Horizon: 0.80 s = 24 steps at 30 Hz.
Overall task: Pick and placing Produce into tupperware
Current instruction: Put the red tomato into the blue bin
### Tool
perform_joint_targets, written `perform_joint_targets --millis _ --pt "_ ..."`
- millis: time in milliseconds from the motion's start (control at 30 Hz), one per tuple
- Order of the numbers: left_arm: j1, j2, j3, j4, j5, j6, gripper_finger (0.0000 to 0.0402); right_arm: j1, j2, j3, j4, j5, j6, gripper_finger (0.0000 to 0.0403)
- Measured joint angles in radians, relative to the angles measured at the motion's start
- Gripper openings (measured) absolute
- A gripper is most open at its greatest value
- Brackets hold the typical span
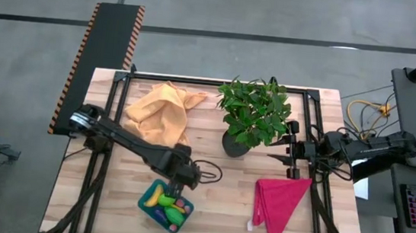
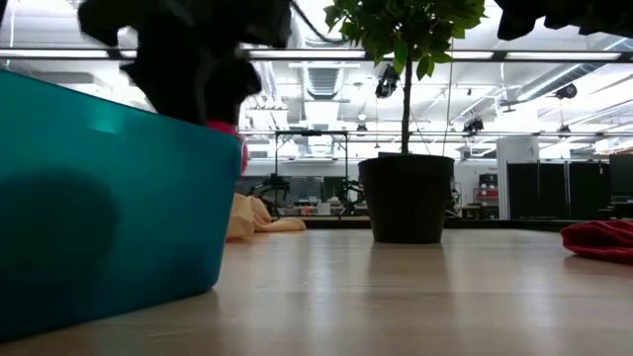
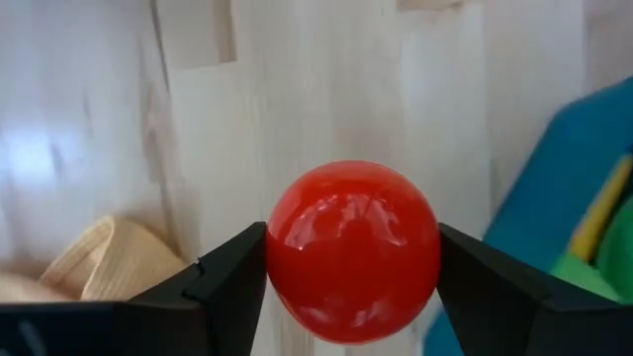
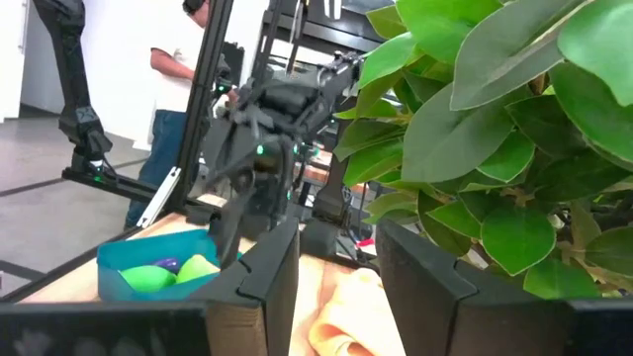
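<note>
A red ball [image 3: 352, 252] fills the left wrist view, clamped between the left gripper's [image 3: 352, 287] fingers, which hang just over the tub's [image 1: 148, 194] back edge near the table's [image 1: 214, 209] front edge, left of centre. The tub already holds a banana [image 1: 154, 198] and green pieces, so the step in hand is carrying this one in; next, I judge, it must move fully over the tub and release. The right gripper [image 4: 336, 282] waits partly open and empty by the plant [image 1: 253, 113] near the right edge.

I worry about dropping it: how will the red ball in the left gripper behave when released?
The red ball looks round and glossy, so it probably rolls and may slip. The left gripper holds it by two sides only; likely stiff.
</note>
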Motion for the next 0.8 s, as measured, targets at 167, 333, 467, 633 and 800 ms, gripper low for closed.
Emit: perform_joint_targets --millis 167,333,467,633,800 --pt "-0.046 0.000 0.090 -0.126 -0.004 -0.131 0.0237 0.000 0.000 0.000 0.001 0.000 0.002 0.0130" --pt "-0.113 -0.001 0.141 -0.172 -0.002 -0.247 0.0237 0.000 0.000 0.000 0.001 0.000 0.002 0.0130" --pt "-0.169 -0.001 0.146 -0.214 0.007 -0.386 0.0237 0.000 0.000 0.000 0.001 0.000 0.002 0.0130" --pt "-0.224 -0.001 0.144 -0.282 0.016 -0.559 0.0237 0.000 0.000 0.000 0.000 0.000 0.002 0.0130" --pt "-0.255 -0.001 0.135 -0.281 0.020 -0.647 0.0237 0.000 0.000 0.000 0.001 0.000 0.002 0.0130"
